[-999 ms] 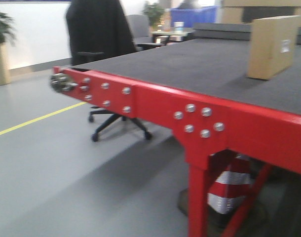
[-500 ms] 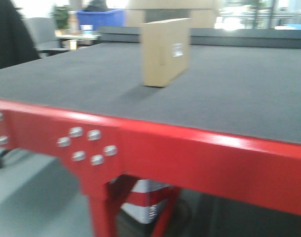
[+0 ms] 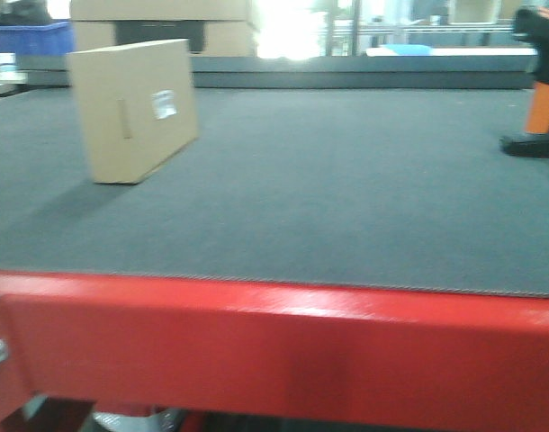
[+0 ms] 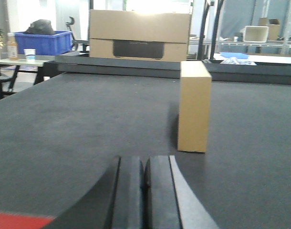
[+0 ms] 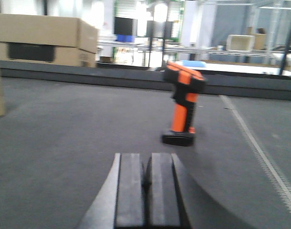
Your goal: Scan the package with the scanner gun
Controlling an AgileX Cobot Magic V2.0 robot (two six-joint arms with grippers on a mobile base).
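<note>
The package, a tan cardboard box, stands on edge at the left of the dark table mat, its white label facing the front camera. The left wrist view shows its narrow side, ahead and a little right of my left gripper, which is shut and empty low over the mat. The scanner gun stands upright on its black foot, ahead and slightly right of my right gripper, also shut and empty. In the front view the scanner gun is at the far right edge, partly cut off.
The table's red front rail runs across the bottom of the front view. Large stacked cartons with a dark panel stand behind a raised dark rail at the table's far side. A blue bin sits beyond at the left.
The front view has swung to the right along the table: the package has slid from right to left in the frame, the chair and floor are gone, and the scanner gun has come in.
</note>
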